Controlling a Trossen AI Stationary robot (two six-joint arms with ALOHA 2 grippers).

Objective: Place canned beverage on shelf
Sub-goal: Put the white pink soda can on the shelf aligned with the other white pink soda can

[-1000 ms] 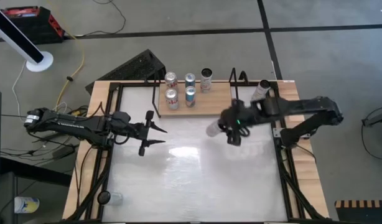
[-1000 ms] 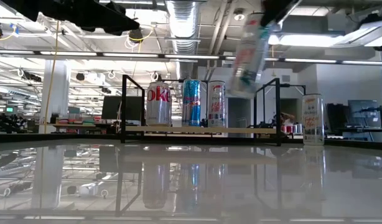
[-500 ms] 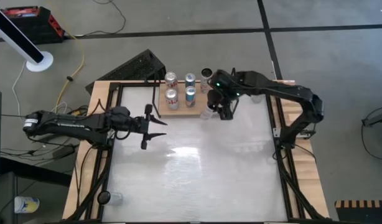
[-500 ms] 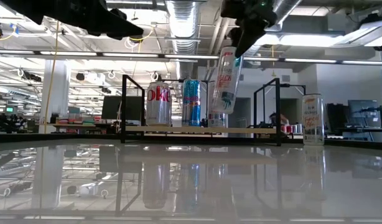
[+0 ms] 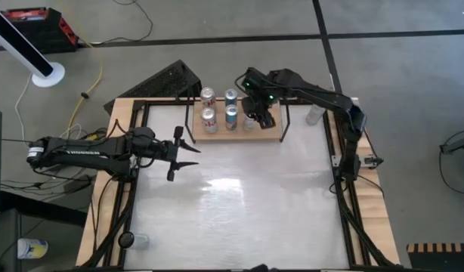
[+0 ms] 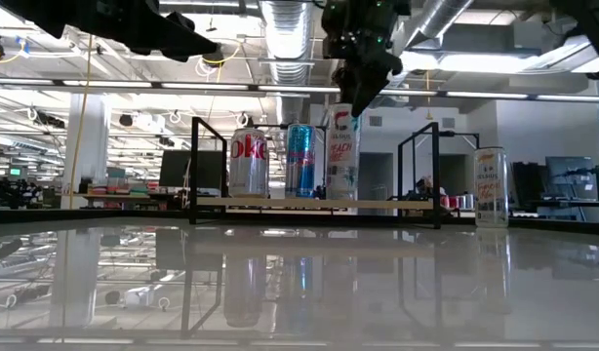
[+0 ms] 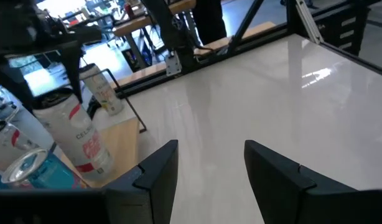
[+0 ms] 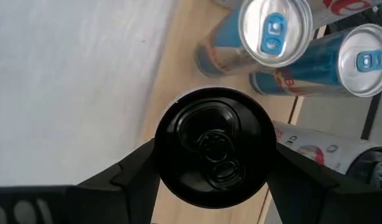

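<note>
The shelf [image 5: 268, 130] is a light-wood board with black end rails at the table's far edge. Several cans stand on it, among them a Diet Coke [image 6: 248, 161] and a blue can [image 6: 299, 159]. My right gripper [image 5: 255, 107] is shut on a tall white canned beverage [image 6: 342, 151] with a black top [image 8: 211, 146]. The can stands over the board's front row, to the right of the blue cans. My left gripper [image 5: 179, 151] hovers open over the table's left part with nothing between its fingers [image 7: 157, 177]. My right gripper pinches the can's upper end [image 8: 161, 149] between its two fingers [image 8: 125, 177], one on each side just under the black top. The fingers come from above, pointing steeply down. The can hangs almost upright, its bottom [image 6: 340, 197] at the shelf board; whether it touches, I cannot tell.
Another tall pale can [image 5: 315, 113] stands on the white tabletop right of the shelf, also in the low view [image 6: 490, 185]. The shelf's black end rails [image 6: 421, 175] rise on both sides. The white tabletop [image 5: 239, 196] stretches bare in front of the shelf.
My right gripper has swung the can from over the table's middle right toward the far edge and left, to above the shelf. Its wrist has rolled. The can has gone from tilted to nearly upright and has come down beside the blue cans.
</note>
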